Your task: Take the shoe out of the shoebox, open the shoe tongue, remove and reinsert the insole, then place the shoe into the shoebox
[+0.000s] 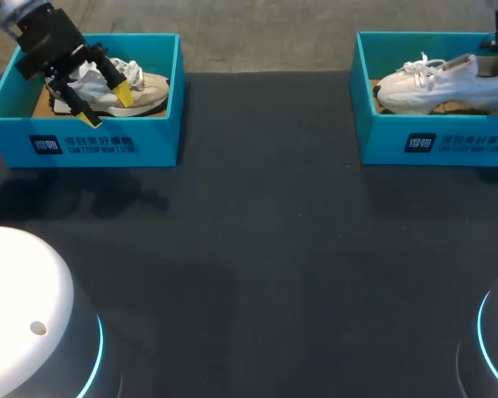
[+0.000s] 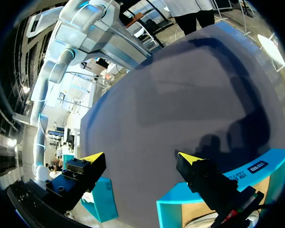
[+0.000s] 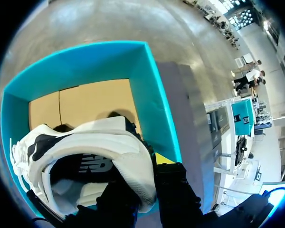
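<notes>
So the dark worktop (image 1: 257,249) takes up most of the head view, with two teal shoeboxes at the back, well apart. The left shoebox (image 1: 91,145) has a beige shoe (image 1: 149,91) in it. The right shoebox (image 1: 448,145) is cut off by the edge of the view, and it holds the white shoe (image 1: 432,83).

The white shoe is sitting upright, toe toward the middle of the worktop and heel toward the outer wall, with loose white laces (image 1: 422,65) on top. From the right wrist view it's white with black panels and a dark lining, sitting on the box's brown cardboard floor (image 3: 85,104).

The right end effector (image 3: 149,175) is closed on that shoe's heel. One yellow tip (image 3: 164,158) is pressed against the outside, and the other finger goes inside the collar, so its tip is hidden. In the head view that arm barely shows at the frame edge.

The left end effector (image 1: 106,106) hangs over the beige shoe with its fingers spread wide and nothing between them. It covers the back half of the shoe, so I can't make out the heel.
</notes>
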{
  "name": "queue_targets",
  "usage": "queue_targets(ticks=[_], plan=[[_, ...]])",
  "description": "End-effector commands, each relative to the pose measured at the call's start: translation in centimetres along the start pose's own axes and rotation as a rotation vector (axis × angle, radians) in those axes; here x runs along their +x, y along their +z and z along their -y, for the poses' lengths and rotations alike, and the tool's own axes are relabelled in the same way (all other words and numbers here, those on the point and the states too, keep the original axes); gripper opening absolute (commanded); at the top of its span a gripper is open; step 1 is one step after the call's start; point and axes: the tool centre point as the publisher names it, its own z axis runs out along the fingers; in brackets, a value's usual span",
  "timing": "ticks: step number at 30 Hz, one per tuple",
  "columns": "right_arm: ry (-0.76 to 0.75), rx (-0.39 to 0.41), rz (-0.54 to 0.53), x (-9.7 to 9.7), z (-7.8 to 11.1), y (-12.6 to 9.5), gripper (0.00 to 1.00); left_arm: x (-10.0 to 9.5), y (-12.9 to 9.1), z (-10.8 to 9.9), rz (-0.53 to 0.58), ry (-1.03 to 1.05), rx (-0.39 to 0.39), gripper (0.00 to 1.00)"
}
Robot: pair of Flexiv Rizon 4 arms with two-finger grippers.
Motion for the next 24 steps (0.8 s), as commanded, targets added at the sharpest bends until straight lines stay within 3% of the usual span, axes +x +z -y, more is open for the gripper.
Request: queue_targets(ticks=[1,13,24], plan=[[0.002,0.009,0.009,0.6,-0.7,0.8,0.00,0.0,0.0,0.0,-0.002,0.000,0.000,1.00],[0.011,0.033,0.014,0.9,-0.6,2.6,0.00,0.0,0.0,0.0,-0.002,0.000,0.000,1.00],[0.013,0.037,0.025,0.9,-0.8,2.9,0.00,0.0,0.0,0.0,-0.002,0.000,0.000,1.00]])
